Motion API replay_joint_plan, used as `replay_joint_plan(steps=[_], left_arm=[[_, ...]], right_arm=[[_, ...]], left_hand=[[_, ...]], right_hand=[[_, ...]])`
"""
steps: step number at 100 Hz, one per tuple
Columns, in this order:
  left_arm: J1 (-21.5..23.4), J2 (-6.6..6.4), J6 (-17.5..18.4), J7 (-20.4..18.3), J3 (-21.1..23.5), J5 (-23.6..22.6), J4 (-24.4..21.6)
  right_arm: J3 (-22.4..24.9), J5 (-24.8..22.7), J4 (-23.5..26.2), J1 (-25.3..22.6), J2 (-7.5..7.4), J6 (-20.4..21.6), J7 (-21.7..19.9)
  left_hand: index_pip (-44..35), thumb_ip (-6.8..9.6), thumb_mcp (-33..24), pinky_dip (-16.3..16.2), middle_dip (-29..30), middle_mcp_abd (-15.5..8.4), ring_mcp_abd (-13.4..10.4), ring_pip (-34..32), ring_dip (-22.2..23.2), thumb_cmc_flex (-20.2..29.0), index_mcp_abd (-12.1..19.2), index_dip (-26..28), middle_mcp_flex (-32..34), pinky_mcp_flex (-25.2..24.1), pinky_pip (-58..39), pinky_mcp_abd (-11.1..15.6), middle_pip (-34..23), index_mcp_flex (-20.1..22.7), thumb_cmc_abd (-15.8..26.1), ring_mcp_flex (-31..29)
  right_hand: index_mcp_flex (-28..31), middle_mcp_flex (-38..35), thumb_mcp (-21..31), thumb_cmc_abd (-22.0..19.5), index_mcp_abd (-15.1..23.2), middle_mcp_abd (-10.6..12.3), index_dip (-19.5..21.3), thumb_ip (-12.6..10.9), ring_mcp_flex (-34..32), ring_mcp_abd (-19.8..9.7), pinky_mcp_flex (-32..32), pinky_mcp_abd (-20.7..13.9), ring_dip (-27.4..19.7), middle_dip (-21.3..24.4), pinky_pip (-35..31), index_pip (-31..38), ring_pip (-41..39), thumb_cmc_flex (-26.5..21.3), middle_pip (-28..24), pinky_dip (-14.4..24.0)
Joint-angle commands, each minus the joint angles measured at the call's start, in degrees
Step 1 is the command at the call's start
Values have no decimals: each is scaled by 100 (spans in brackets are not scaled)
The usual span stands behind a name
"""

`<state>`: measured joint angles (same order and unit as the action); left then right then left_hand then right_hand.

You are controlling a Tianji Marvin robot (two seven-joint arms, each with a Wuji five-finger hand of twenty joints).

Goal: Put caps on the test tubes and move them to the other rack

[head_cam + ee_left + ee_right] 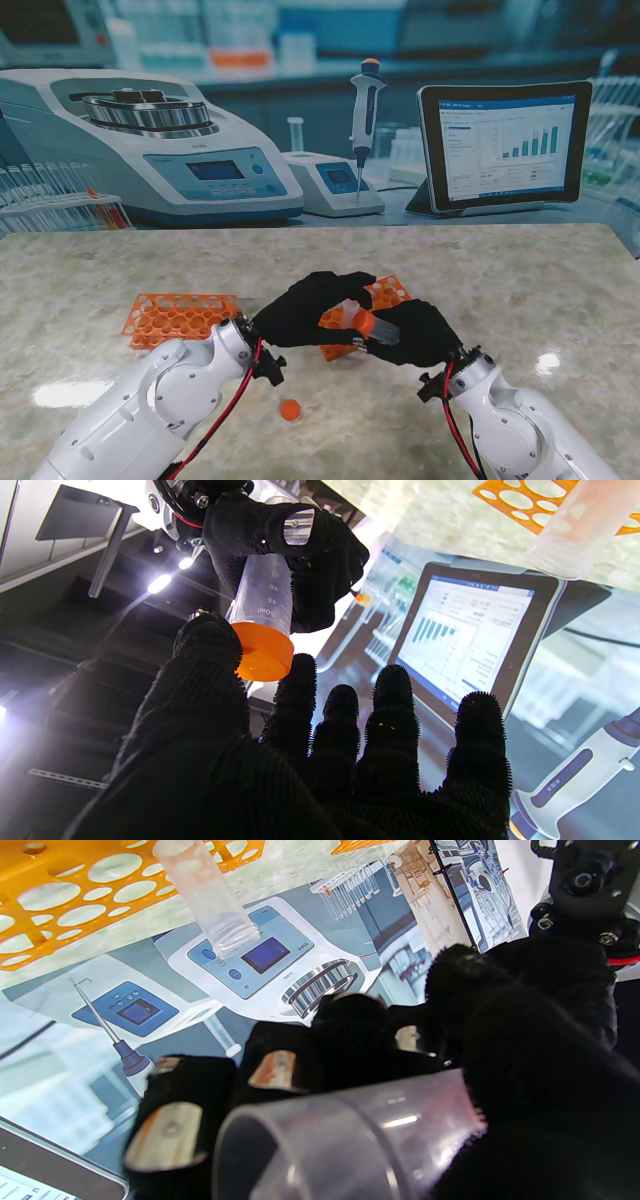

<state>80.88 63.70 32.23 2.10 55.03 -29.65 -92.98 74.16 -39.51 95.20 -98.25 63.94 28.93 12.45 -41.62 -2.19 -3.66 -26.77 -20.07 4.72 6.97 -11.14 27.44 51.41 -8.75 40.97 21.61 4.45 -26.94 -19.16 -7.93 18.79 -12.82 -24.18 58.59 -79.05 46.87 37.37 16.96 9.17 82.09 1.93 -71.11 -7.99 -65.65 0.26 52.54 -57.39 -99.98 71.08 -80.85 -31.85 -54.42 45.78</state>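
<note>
Marble lab table [520,290] | right hand [420,335] grips clear plastic tube [262,597], tilted | orange screw cap [264,652] at left hand [305,310] fingertips [300,672], spread, gripping nothing.

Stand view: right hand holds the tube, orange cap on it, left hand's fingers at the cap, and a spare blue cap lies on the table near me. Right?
One thing is off: the spare cap on the table is orange, not blue, as the stand view shows. The rest holds: the right hand grips the tube, its orange cap is on, and the left hand has its fingers at that cap.
</note>
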Motion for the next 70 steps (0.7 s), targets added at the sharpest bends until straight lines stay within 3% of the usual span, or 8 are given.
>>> replay_joint_plan(steps=[1,9,17,44,57,70], left_arm=[[-21,24,-21,-10,-29,14,12],[-39,28,-36,-16,-57,45,23],[-46,35,-68,-31,-85,120,28],[-52,47,-76,-26,-115,187,42],[-39,66,-41,68,-112,143,54],[-27,84,19,185,-100,49,74]], right_arm=[[-12,3,28,-43,22,-17,-4],[-12,3,28,-43,22,-16,-4],[-12,3,28,-43,22,-16,-4],[-10,10,26,-40,22,-11,-10],[-14,10,24,-40,22,-9,-9],[-18,10,21,-37,22,-13,-8]], left_hand=[[-312,180,-235,-51,-102,18,-144,-35,70,381,158,180,143,-7,-201,-73,-80,-184,113,-150],[-786,204,-74,-11,-107,1,-145,-70,98,798,283,228,225,-20,-232,-78,-110,-237,160,-216],[-1335,268,117,-12,-129,-49,-156,-128,140,1307,425,185,353,-24,-252,-85,-154,-291,493,-336],[-1460,275,219,-11,-168,-98,-149,-210,196,2194,492,-89,580,21,-281,-121,-239,-58,865,-519],[-1190,334,-233,-5,-151,-164,-144,-242,205,2254,629,-507,798,59,-311,-144,-263,388,665,-631],[-846,159,-943,19,-86,-256,-116,-207,165,2252,877,-933,921,44,-321,-151,-244,962,317,-633]], right_hand=[[134,-240,22,-93,385,-63,184,-64,-490,-794,-160,-73,240,-47,-598,333,-765,-266,-50,28],[136,-237,23,-98,380,-43,185,-64,-490,-793,-160,-73,240,-47,-598,332,-765,-268,-50,28],[136,-237,19,-89,380,-72,186,-64,-490,-793,-160,-73,240,-49,-598,332,-765,-272,-54,28],[137,-238,23,-98,380,-65,188,-64,-490,-793,-160,-73,239,-47,-598,331,-765,-270,-54,28],[137,-232,22,-97,379,-56,188,-63,-490,-793,-160,-73,239,-45,-598,331,-765,-268,-49,28],[137,-236,18,-99,379,-73,188,-63,-490,-793,-160,-73,239,-45,-598,330,-765,-273,-52,28]])
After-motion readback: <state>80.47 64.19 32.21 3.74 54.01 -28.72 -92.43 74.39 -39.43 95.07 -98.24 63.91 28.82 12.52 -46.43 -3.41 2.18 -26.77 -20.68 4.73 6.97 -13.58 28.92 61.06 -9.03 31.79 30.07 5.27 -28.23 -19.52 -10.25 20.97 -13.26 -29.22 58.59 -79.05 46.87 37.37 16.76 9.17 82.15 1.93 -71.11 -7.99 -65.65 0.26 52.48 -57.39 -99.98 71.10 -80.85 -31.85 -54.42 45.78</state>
